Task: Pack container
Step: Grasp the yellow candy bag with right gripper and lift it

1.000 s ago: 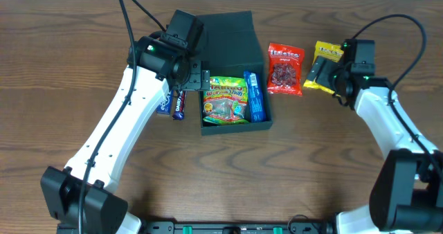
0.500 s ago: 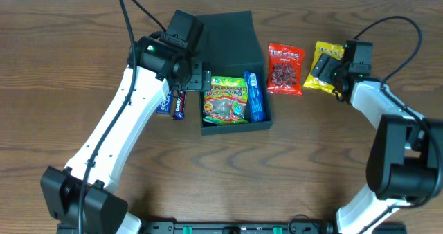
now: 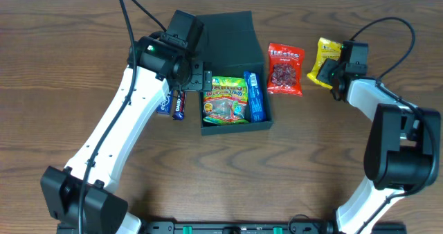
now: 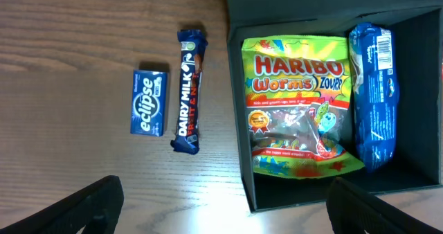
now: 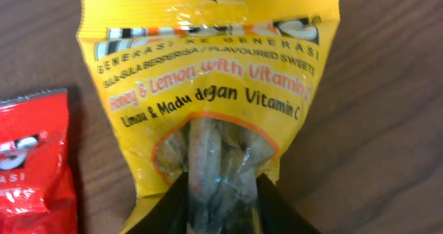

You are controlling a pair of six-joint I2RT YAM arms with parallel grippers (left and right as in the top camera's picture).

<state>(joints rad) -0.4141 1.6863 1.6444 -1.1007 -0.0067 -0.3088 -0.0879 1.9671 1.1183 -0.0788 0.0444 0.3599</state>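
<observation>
Two snacks are already packed. Overhead, the container [image 3: 232,33] sits at centre with its lid open, and your right gripper [image 3: 324,73] is at upper right. In the left wrist view, your left gripper [image 4: 232,208] hangs spread open above the Haribo worms bag [image 4: 294,109] and blue packet [image 4: 374,95] inside. In the right wrist view, the jaws pinch the yellow honey-lemon sweets packet [image 5: 214,88]. Next, I'd judge, carry it into the box.
</observation>
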